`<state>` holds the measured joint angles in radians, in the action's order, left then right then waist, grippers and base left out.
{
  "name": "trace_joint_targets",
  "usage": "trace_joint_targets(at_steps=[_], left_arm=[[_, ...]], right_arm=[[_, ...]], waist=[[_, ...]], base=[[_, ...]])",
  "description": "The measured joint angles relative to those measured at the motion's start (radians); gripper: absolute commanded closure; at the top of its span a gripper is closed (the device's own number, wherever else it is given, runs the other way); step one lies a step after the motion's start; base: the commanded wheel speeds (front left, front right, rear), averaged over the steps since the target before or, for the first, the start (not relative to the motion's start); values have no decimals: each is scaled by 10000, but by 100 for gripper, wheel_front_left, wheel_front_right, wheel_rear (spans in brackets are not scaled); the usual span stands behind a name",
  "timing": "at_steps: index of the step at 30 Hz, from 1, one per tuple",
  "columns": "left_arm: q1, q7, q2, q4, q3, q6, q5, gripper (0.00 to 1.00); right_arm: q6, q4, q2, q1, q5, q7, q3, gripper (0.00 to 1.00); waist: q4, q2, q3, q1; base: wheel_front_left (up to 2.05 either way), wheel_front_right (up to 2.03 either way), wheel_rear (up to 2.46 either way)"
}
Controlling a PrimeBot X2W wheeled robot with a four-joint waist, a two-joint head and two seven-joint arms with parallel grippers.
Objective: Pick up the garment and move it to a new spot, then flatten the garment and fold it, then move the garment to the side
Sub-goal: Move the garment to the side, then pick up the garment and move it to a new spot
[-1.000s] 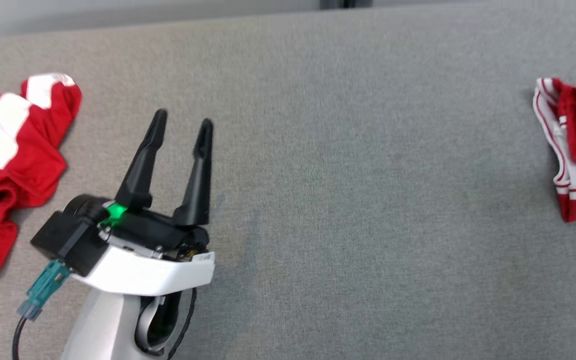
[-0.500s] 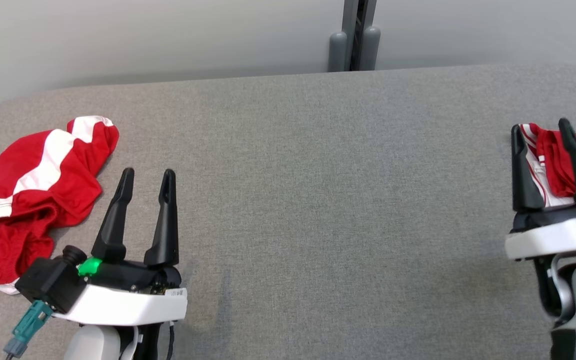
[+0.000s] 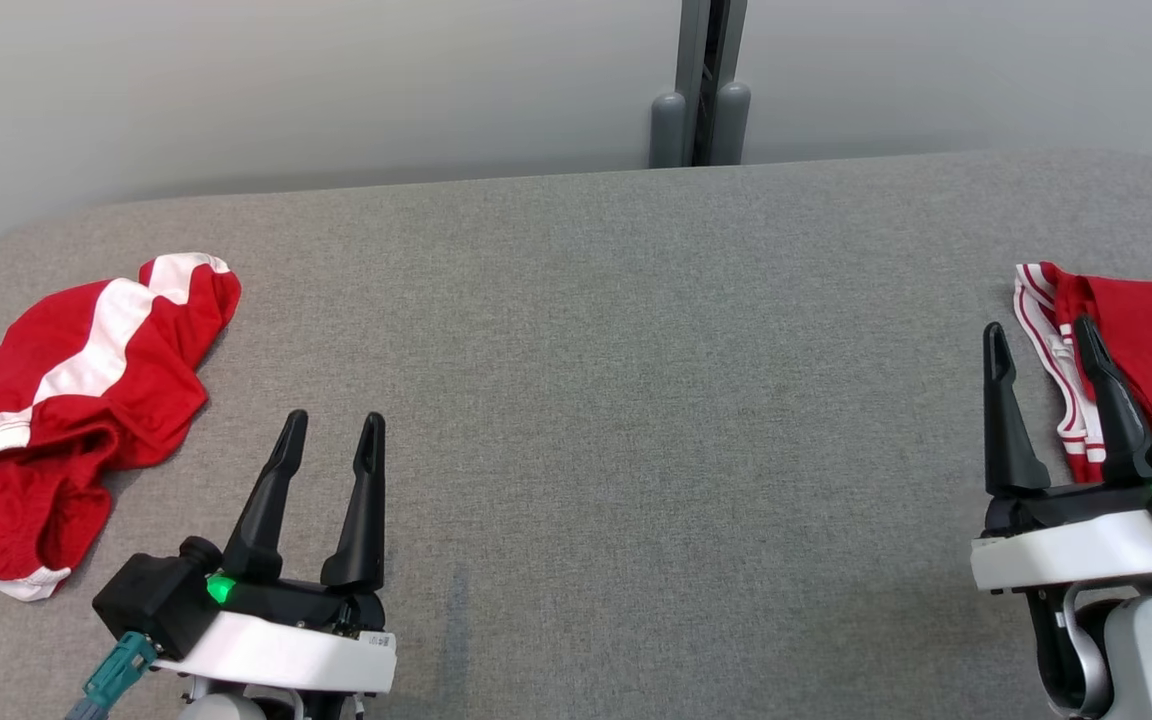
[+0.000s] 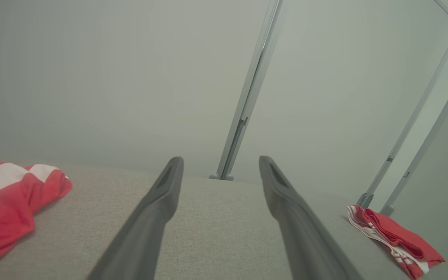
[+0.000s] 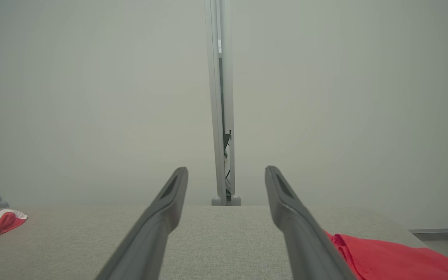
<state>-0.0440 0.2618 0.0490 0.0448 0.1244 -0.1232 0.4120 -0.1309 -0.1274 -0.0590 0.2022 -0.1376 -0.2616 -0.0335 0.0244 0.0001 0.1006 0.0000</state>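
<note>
Head view, both arms over the grey table (image 3: pixel 636 350). My left tool (image 3: pixel 334 420) stands at the lower left, its two dark fingers spread wide with nothing between them, pointing toward the far edge of the table. My right tool (image 3: pixel 1036 328) stands at the lower right, likewise spread wide and holding nothing.

The crumpled garment (image 3: pixel 86 400), red with a broad white stripe, lies in a loose heap near the table's left edge. It is to the left of my left tool and apart from it. The folded garment (image 3: pixel 1151 330), red with white striped trim, lies at the table's right edge and runs out of the picture. The right-hand finger of my right tool crosses its striped border in this view; whether the finger touches the cloth I cannot tell.

Left wrist view: bare table between my fingers, the crumpled garment at far left, the folded garment at lower right. Right wrist view: the folded garment lies just right of my right-hand finger, low on the table. A grey post (image 3: pixel 698 90) rises against the pale wall behind the table's far edge.
</note>
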Motion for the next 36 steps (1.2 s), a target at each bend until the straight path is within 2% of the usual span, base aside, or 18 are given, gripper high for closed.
trace_joint_targets(at_steps=[36], left_arm=[[125, 0, -2, 337, 242, 59, -163, 0]], right_arm=[[0, 142, 90, -132, -86, 0, 516, 0]], waist=[[-29, 0, 77, 0]], base=[[0, 0, 0]])
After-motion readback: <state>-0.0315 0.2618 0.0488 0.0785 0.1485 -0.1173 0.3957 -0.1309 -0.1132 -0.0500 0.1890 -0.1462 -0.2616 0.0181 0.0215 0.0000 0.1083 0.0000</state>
